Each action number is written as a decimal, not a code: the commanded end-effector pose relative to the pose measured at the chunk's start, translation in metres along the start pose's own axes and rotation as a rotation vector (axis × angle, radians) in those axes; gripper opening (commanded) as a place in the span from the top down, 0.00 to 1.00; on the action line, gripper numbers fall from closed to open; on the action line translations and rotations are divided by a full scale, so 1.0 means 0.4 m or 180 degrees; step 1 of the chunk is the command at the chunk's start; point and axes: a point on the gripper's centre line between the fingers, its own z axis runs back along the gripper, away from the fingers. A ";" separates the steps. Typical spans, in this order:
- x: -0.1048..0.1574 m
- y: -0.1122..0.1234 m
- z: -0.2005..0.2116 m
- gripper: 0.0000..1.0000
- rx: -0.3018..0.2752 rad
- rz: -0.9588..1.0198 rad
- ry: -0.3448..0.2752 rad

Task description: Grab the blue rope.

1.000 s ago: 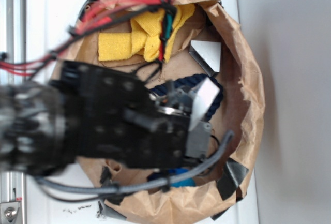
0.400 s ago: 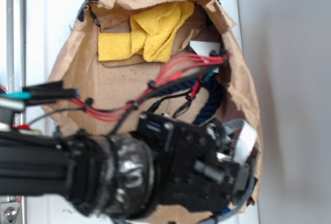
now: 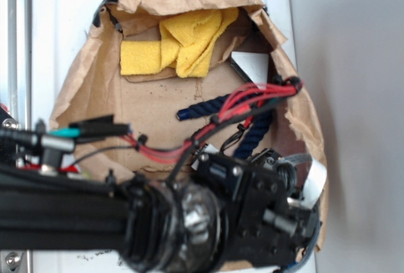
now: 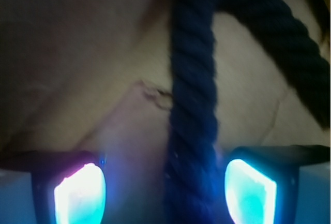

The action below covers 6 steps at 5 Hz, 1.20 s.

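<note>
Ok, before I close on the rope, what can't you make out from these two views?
- Gripper, exterior view: hidden under the arm's own body, so open or shut shows only from the wrist.
- Rope, wrist view: its near end is cut off by the bottom edge; contact with the right finger is too blurred to judge.
- Rope, exterior view: the bend is covered by red cables.
- Bag floor, lower part: hidden by the arm.

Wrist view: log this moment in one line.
end effector open | blue rope between fingers, nearer right pad | not gripped
</note>
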 end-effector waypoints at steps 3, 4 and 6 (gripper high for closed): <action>0.014 0.057 -0.029 1.00 -0.0029 -0.0117 -0.0131; 0.041 0.071 -0.001 1.00 -0.0128 -0.0029 -0.0068; 0.094 0.120 0.110 1.00 -0.0237 0.0121 0.0243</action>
